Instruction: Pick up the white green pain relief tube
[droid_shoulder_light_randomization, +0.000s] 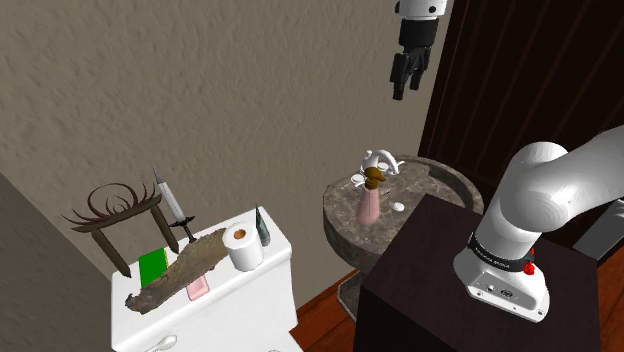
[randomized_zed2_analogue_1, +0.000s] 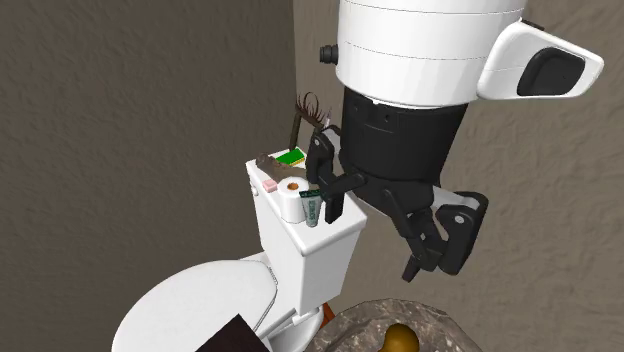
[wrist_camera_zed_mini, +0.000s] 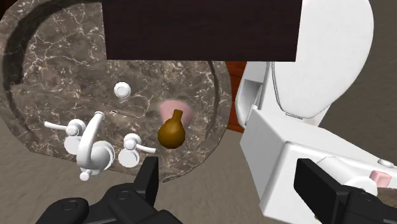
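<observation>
The white and green tube (randomized_zed2_analogue_1: 312, 207) stands upright at the near corner of the white toilet tank lid (randomized_zed2_analogue_1: 335, 232), right beside a toilet roll (randomized_zed2_analogue_1: 291, 196). In the shoulder view the tube (droid_shoulder_light_randomization: 262, 229) appears edge-on as a thin upright sliver next to the roll (droid_shoulder_light_randomization: 241, 246). My black gripper (droid_shoulder_light_randomization: 399, 88) hangs high above the sink, well away from the tank, fingers apart and holding nothing. In the wrist view the gripper (wrist_camera_zed_mini: 234, 184) looks down with the sink beyond one finger and the toilet tank (wrist_camera_zed_mini: 289, 159) by the other.
A dark marble sink (droid_shoulder_light_randomization: 440, 185) carries a white faucet (droid_shoulder_light_randomization: 380, 160) and a pink bottle with a brown top (droid_shoulder_light_randomization: 370, 200). On the tank lie a driftwood piece (droid_shoulder_light_randomization: 185, 268), a green box (droid_shoulder_light_randomization: 152, 266) and a pink bar (droid_shoulder_light_randomization: 198, 288). The dark stand (droid_shoulder_light_randomization: 440, 290) sits beside the sink.
</observation>
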